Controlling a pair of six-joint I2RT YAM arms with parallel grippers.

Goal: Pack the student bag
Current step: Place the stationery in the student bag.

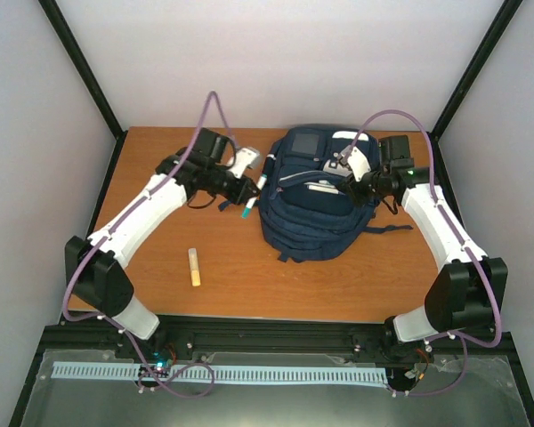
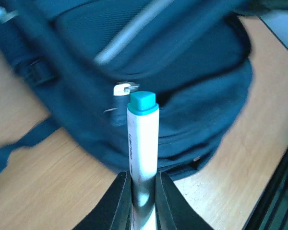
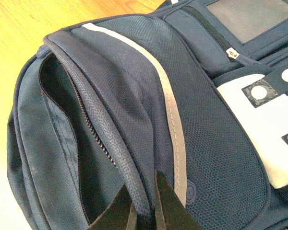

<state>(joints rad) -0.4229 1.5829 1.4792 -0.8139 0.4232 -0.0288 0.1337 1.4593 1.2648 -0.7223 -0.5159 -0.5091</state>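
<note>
The student bag (image 1: 311,209) lies on the table (image 1: 160,294) toward 12 o'clock. At its 9 o'clock, the left gripper (image 2: 143,191) is clamped on a white, teal-capped marker (image 2: 143,139). At its 2 o'clock, the right gripper (image 3: 144,203) pinches a fold of the bag beside the open zip.

The top external view looks down from above and behind the arm bases, taking in the whole table (image 1: 249,276) with the student bag (image 1: 316,209) at far centre. The left wrist view sits low, facing right past the left fingers (image 2: 114,207) toward the bag's side. The right wrist view, closer still, faces left over the right fingers (image 3: 119,211) across the bag's front. All three share the bag.
</note>
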